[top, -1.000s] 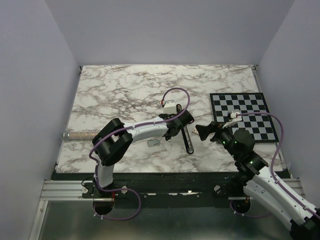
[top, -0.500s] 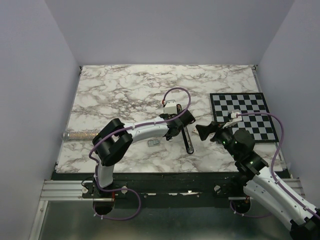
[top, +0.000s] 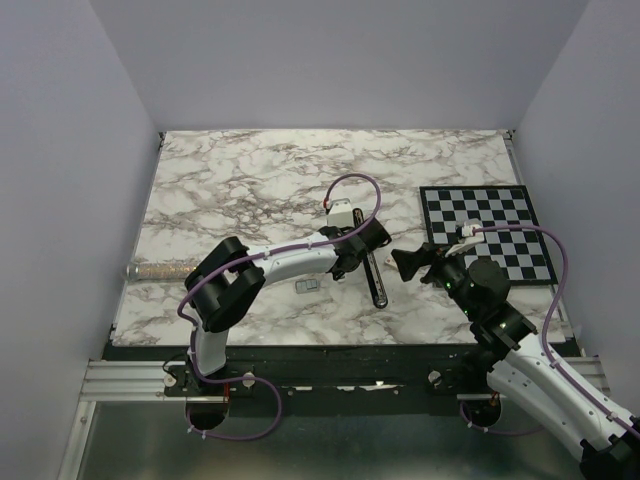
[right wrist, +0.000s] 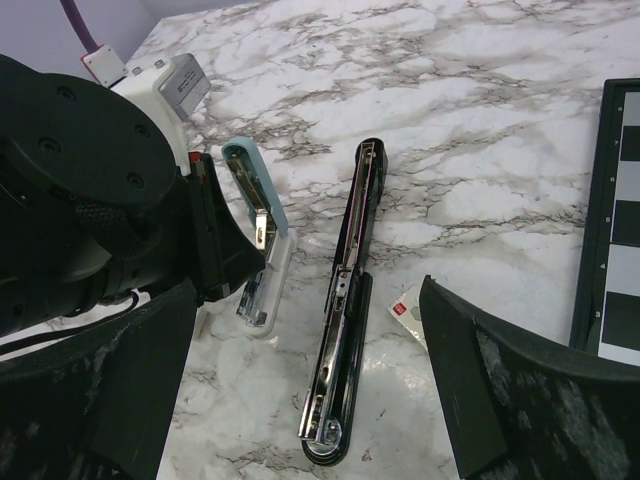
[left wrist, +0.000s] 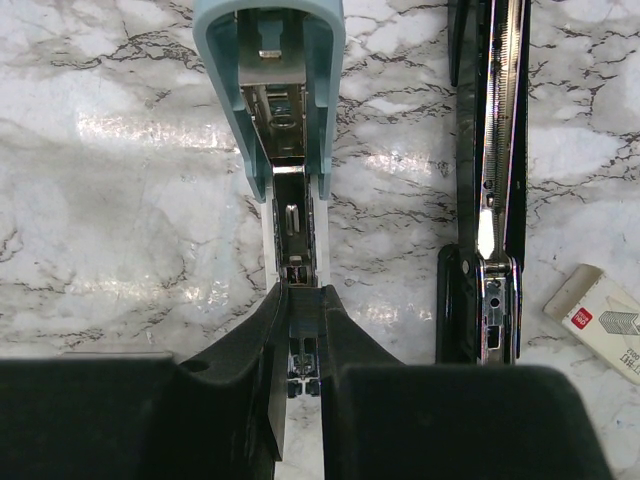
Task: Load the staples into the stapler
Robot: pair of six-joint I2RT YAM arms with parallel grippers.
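Observation:
The black stapler [top: 376, 280] lies opened flat on the marble, its silvery channel facing up [left wrist: 490, 200] [right wrist: 345, 320]. A small dull-grey piece that looks like the staples [top: 308, 287] lies to its left; both wrist views hide it. My left gripper [top: 346, 264] [left wrist: 303, 292] is closed down on the metal channel of a second, teal-lidded stapler [left wrist: 270, 60] [right wrist: 268, 275], just left of the black one. My right gripper [top: 408, 262] [right wrist: 308, 290] hangs wide open and empty to the right of the black stapler.
A white staple box with a red label [left wrist: 600, 318] [right wrist: 408, 305] lies right of the black stapler. A chessboard mat [top: 490, 230] covers the right side. A clear tube [top: 160, 268] lies at the table's left edge.

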